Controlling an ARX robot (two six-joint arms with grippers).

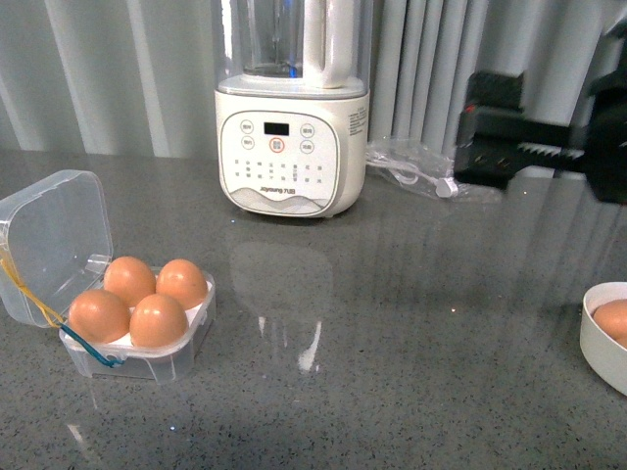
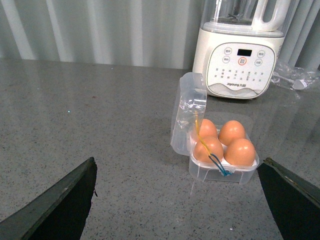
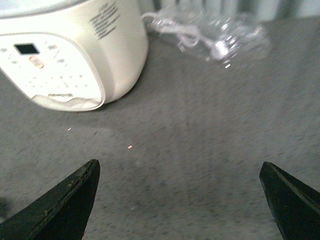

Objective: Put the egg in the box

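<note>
The clear plastic box (image 1: 73,257) stands open at the front left of the grey table, its lid tilted back. Its white tray holds several orange-brown eggs (image 1: 157,318), filling all its holes. A yellow and blue band hangs over its front. The left wrist view shows the box (image 2: 197,115) and its eggs (image 2: 240,151) ahead of my left gripper (image 2: 177,200), which is open, empty and a short way back from it. My right gripper (image 1: 485,132) is open and empty, raised at the right; its wrist view shows its fingers (image 3: 70,200) wide apart over bare table. Another egg (image 1: 612,318) lies in a white bowl (image 1: 600,343) at the right edge.
A white blender (image 1: 292,108) with a control panel stands at the back middle, also in the left wrist view (image 2: 240,50) and the right wrist view (image 3: 70,50). A clear bag with a white cable (image 1: 421,168) lies to its right. Grey curtains hang behind.
</note>
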